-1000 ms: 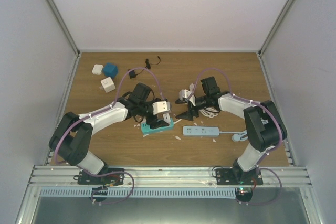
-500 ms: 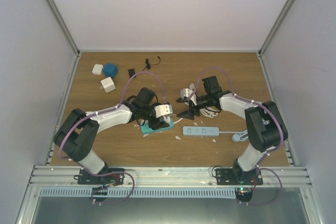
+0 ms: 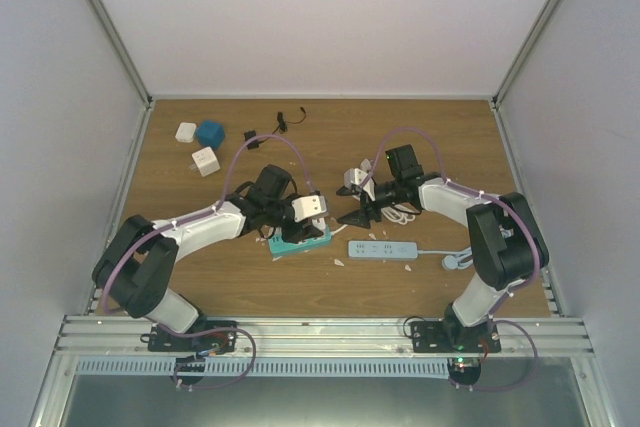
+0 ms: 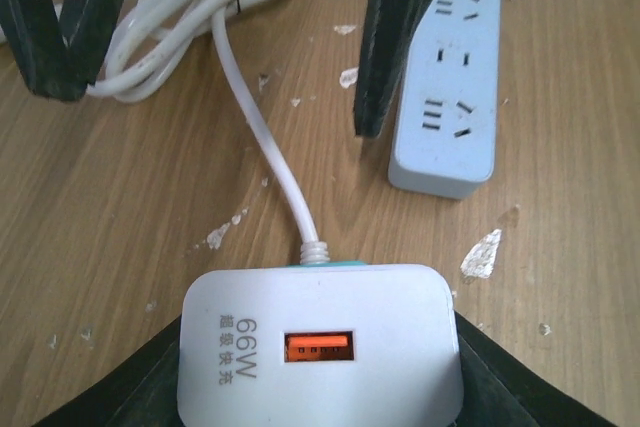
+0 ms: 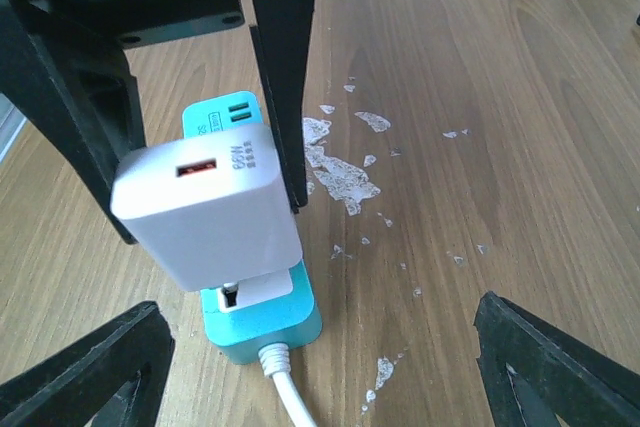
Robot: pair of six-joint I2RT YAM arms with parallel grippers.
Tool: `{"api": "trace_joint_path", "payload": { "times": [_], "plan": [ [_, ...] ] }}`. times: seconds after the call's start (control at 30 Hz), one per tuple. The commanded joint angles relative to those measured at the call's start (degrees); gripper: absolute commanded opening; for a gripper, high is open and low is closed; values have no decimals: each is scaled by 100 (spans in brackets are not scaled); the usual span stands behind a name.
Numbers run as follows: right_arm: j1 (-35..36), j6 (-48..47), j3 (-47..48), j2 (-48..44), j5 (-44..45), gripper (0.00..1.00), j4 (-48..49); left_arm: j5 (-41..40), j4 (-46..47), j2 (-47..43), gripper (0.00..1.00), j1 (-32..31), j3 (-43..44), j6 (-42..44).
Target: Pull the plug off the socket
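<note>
Since a second ago, drawn in from wide apart: left gripper point(image 3: 303, 210) now pressed against both short flanks of the white 66W charger point(image 4: 318, 347), so clamped on it by the look of both wrist views. Charger atop the teal power strip point(image 5: 262, 325), at the strip's end nearest its white cable point(image 4: 262, 137). USB face tipped toward the left gripper. Seated fully or already partly lifted: cannot tell, though a gap shows under one edge.

Strip's long axis along the line from the left gripper to the right, cable leaving on the right gripper's side. Pull therefore straight off the strip's top face, not along its length. Left arm plainly the nearer, already on the charger.

Right gripper spread wide, clasping nothing, poised beyond the strip's cable end, near but clear of the strip. Probably needed to pin the strip down, or the strip may rise with the charger.
</note>
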Motion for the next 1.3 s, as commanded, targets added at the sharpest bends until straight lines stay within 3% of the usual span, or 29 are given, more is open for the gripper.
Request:
{"api": "trace_joint_path", "payload": {
  "times": [0.0,0.27,0.67,0.97,1.27],
  "plan": [
    [-42,-26,101,-66,-118,83,-87,402,154,-281,43,45,70,-91],
    [-42,-42,98,-67,-122,83,-104,340,-522,-375,42,421,609,245],
    [-38,-78,99,-76,-73,83,-129,-72,-1716,-243,42,1720,1833,1100],
    [-41,-90,124,-79,-25,83,-154,-911,-2201,234,42,2248,2384,1624],
    [-36,-85,142,-53,18,83,-170,-1715,-3052,1313,43,2508,3409,1772]
  ]
}}
